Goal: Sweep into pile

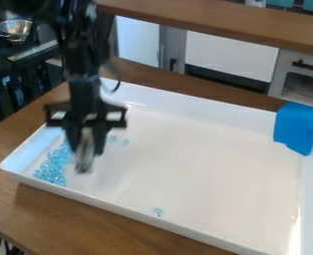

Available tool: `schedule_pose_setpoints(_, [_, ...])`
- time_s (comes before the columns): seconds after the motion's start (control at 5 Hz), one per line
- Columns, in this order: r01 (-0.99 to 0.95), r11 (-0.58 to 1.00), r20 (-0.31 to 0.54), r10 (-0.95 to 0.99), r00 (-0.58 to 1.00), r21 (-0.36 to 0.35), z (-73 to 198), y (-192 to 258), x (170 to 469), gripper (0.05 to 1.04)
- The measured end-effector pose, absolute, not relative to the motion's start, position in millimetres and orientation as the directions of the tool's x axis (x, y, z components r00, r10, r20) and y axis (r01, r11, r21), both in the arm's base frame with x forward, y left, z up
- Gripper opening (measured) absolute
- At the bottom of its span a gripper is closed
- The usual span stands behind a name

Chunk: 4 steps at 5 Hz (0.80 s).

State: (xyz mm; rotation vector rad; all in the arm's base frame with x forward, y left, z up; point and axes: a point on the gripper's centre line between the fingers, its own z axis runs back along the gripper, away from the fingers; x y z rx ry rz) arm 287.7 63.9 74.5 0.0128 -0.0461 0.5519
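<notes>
Well — blue cloth (299, 125) on tray rim (206, 106)

Wooden table (66, 221) is carrying one large white tray (209, 172). Table top is showing brown, with grain running through it. Tray is sitting flat, right way up, directly on the wood, and is taking up most of the visible surface. It's a shallow rectangle with raised walls and rounded corners, lying at a slant across the view. Near right part is running out of view at the bottom. Wood is showing left of the tray, along its near side and behind its far wall. Shadow is falling on the wood by the near left corner.
</notes>
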Motion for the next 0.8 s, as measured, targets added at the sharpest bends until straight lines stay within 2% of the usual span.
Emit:
schedule_pose_setpoints(0.2, [-0.473,0.88,0.037,0.475,0.879,-0.051,87.1,33.1,298.2,0.383])
schedule_pose_setpoints(0.4, [-0.429,0.9,0.067,0.434,0.898,-0.076,89.0,-12.1,307.0,0.383])
schedule_pose_setpoints(0.8, [-0.427,0.904,0.096,0.426,0.9,-0.012,67.6,-70.1,319.3,0.383])
